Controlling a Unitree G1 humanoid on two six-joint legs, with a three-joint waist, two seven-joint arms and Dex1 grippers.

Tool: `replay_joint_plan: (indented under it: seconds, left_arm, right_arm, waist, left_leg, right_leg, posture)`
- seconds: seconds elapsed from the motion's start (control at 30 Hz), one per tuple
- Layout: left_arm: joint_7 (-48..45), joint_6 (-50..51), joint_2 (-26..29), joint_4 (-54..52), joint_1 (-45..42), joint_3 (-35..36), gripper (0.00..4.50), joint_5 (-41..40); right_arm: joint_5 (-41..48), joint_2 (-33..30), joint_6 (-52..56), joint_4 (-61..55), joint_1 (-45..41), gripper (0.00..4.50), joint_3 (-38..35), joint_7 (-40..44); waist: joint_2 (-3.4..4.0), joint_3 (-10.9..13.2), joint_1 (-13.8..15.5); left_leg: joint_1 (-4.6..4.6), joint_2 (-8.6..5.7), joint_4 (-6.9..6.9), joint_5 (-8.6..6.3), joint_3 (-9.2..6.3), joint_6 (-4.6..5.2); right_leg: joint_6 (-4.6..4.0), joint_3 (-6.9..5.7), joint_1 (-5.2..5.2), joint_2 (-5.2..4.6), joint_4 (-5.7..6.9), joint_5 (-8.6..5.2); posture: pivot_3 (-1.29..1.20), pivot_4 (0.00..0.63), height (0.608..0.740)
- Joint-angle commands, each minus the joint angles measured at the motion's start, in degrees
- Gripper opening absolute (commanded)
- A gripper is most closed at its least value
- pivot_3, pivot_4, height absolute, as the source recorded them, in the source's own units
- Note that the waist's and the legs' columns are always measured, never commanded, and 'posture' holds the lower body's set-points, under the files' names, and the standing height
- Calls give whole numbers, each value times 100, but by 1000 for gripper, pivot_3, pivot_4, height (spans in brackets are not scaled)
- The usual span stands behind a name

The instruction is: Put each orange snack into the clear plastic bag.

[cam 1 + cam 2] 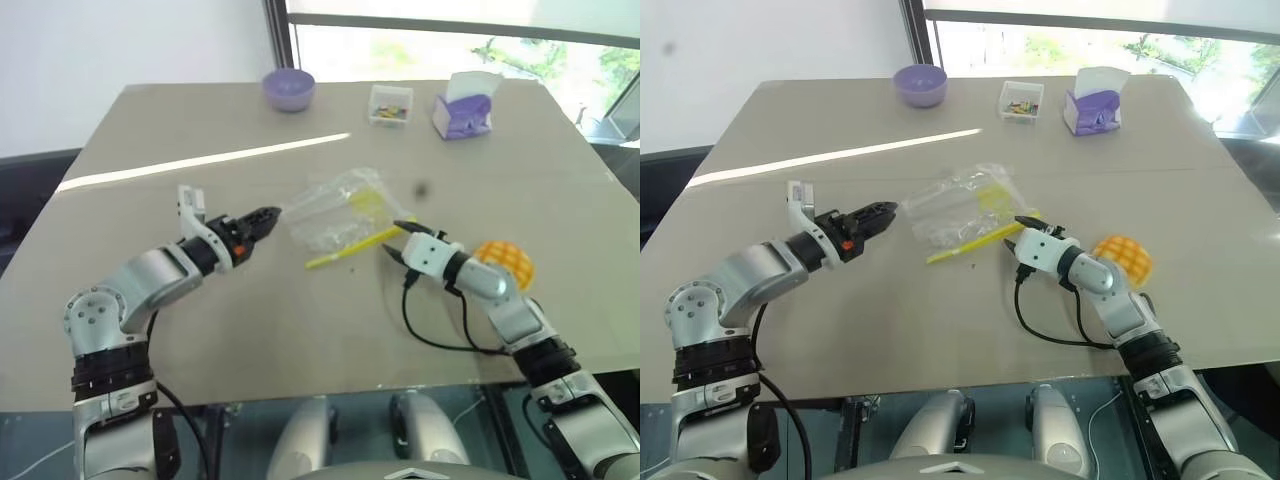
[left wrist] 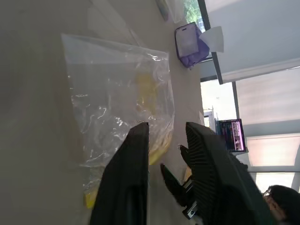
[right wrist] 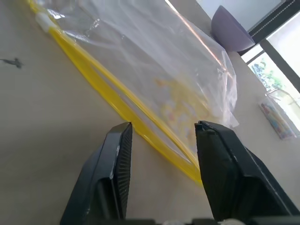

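On the beige surface (image 1: 300, 320) in the head view, the clear plastic bag (image 1: 335, 208) lies flat near the middle, its yellow seal strip toward the robot. The left end effector (image 1: 268, 217) points at the bag's left edge, fingers slightly apart. The right end effector (image 1: 400, 242) sits just beside the strip's right end, with the orange snack (image 1: 505, 262) behind its wrist.

The left wrist view shows both fingers (image 2: 126, 178) parted, empty, before the bag.

The right wrist view shows the jaws spread wide, empty, facing the strip.
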Motion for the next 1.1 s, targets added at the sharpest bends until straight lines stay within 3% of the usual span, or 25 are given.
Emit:
replay_joint_plan:
  seconds: [0.03, 0.07, 0.1, 0.23, 0.43, 0.87, 0.97, 1.1]
  left_arm:
    - [-187, 29, 127, 139, 50, -99, 3046, 226]
    - [-192, 43, 127, 200, 46, -129, 3091, 282]
    - [-204, 58, 114, 266, 33, -153, 3091, 332]
    - [-325, 158, -16, 529, -191, -396, 3091, 644]
    - [-808, 369, -183, 1124, -760, -755, 3091, 1443]
    - [-2679, 474, -1002, 3148, -2045, -1097, 3091, 3465]
    - [-3391, 144, -1177, 3802, -2257, -1199, 2201, 4149]
    - [-3935, -53, -1353, 4435, -2547, -959, 334, 4586]
  right_arm:
    - [427, -157, 201, -700, 129, 3967, -280, 291]
    - [582, -197, 309, -884, 207, 4426, -325, 412]
    - [760, -264, 413, -1100, 303, 4472, -373, 571]
    - [1868, -623, 1166, -2341, 854, 4472, -766, 1220]
    - [2989, -1105, 2251, -3800, 1559, 4472, -1336, 1497]
    - [2934, -1247, 2827, -4763, 2265, 4472, -1740, 886]
    - [2881, -1238, 2901, -4901, 2330, 4500, -1761, 761]
    - [2824, -1233, 2971, -4984, 2364, 4500, -1766, 648]
  waist:
    - [0, 0, 10]
    - [0, 0, 17]
    - [0, 0, 16]
    - [0, 1, 35]
    - [0, 1, 50]
    - [-1, -1, 121]
    - [-1, -2, 151]
    - [31, -30, 185]
  left_leg:
    - [0, 0, 0, 0, -1, 0]
    - [0, 1, 0, 0, -3, 0]
    - [-1, 1, 0, 0, -4, 0]
    - [-4, 0, -1, -1, -5, 1]
    - [-4, 0, 0, -6, -10, 9]
    - [-2, -7, 5, -3, -6, 7]
    - [-2, -13, 6, -2, 1, 6]
    - [5, -11, 7, -4, 1, 10]
  right_leg:
    - [0, -1, 0, 0, 0, 0]
    - [0, -2, 0, -1, 0, 0]
    - [0, -3, 0, -1, -1, 0]
    - [0, -3, -1, -5, -3, 0]
    - [1, -11, 3, -6, -2, 0]
    - [4, -15, 13, -8, -6, -2]
    - [4, -18, 15, -8, -7, -2]
    - [4, -33, 33, -12, -10, -3]
  posture:
    - [0, 150, 740]
    - [0, 150, 740]
    - [0, 150, 740]
    - [0, 150, 740]
    - [0, 150, 740]
    - [0, 150, 740]
    - [0, 150, 740]
    - [0, 150, 740]
